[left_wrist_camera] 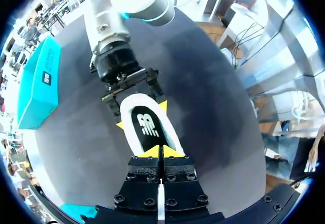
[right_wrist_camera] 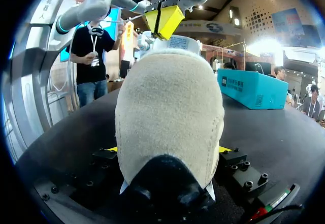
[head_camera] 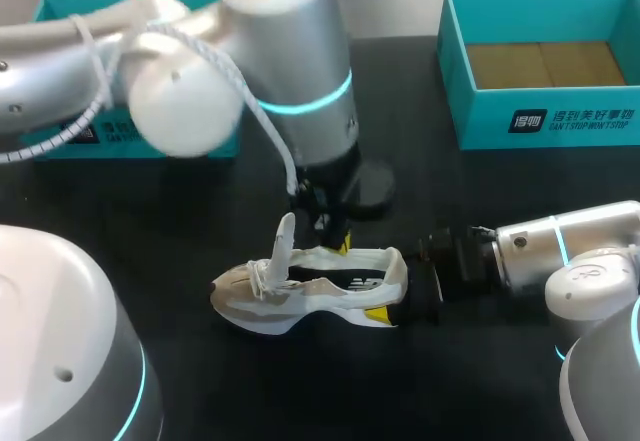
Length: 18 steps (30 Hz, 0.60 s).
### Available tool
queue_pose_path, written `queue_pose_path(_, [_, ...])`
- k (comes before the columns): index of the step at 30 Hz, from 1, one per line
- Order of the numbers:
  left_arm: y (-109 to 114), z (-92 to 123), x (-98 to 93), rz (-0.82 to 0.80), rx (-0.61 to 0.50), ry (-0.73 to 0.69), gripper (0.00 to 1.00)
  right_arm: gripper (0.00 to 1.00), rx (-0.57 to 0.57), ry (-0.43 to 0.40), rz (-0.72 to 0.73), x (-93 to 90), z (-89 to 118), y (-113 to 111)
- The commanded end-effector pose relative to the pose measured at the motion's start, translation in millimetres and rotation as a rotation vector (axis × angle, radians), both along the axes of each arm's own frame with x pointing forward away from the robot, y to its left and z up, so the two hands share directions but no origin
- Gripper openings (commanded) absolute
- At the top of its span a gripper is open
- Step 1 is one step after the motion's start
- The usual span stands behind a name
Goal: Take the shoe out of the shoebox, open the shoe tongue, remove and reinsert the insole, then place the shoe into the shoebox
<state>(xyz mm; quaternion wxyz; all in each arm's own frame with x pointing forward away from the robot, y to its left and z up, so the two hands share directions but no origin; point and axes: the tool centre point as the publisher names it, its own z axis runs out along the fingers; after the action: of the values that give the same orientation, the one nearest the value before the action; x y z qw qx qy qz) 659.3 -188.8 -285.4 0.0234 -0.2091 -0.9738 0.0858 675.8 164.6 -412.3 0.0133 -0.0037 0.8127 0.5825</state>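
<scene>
Black print and a small square logo on right box (head_camera: 575,129) front wall; black print on left box (head_camera: 52,9) side, partly hidden, too small to read; white logo on black insole (left_wrist_camera: 147,125) of shoe (head_camera: 300,308)

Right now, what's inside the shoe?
A black insole with a white logo lies inside the shoe. Its toe end is covered by the left claw, so it cannot be seen.
</scene>
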Motion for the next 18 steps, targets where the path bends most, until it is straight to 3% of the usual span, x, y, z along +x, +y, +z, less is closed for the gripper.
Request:
queue_pose_path(1, [-4.9, -22.2, -4.7, 0.013, 0.000, -0.012, 0.00, 0.00, -0.005, 0.000, 0.000, -0.1, 0.4, 0.9])
queue_pose_path(18, [-15.5, -65.9, -12.0, 0.047, 0.001, -0.014, 0.00, 0.00, -0.005, 0.000, 0.000, -0.1, 0.4, 0.9])
